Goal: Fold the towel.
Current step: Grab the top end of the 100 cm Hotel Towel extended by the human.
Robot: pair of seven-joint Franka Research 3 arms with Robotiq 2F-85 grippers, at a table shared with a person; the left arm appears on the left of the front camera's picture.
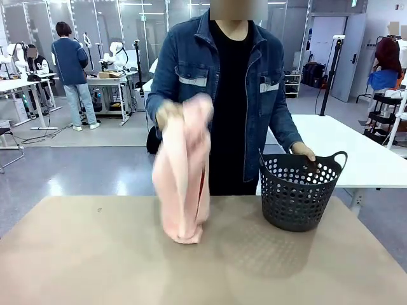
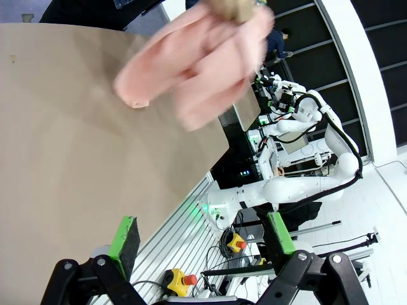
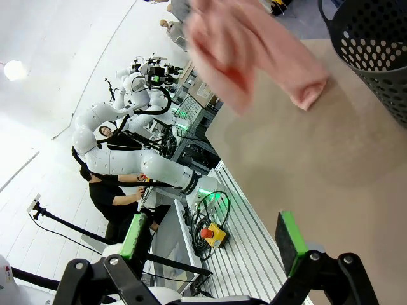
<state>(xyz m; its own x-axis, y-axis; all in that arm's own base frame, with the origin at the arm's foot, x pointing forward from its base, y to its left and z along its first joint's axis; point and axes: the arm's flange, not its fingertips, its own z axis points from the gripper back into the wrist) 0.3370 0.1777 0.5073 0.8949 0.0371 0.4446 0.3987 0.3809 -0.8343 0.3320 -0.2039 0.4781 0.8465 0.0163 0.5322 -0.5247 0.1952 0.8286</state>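
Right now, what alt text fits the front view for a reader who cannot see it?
A person at the far side holds a bunched pink towel up in one hand over the brown table. Their other hand rests on the rim of a dark perforated basket.

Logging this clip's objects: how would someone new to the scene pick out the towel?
Start at the brown table, where a person in a denim jacket stands at the far side. The towel hangs bunched from one raised hand, picture left of the dark perforated basket. It alone is soft, pale pink cloth.
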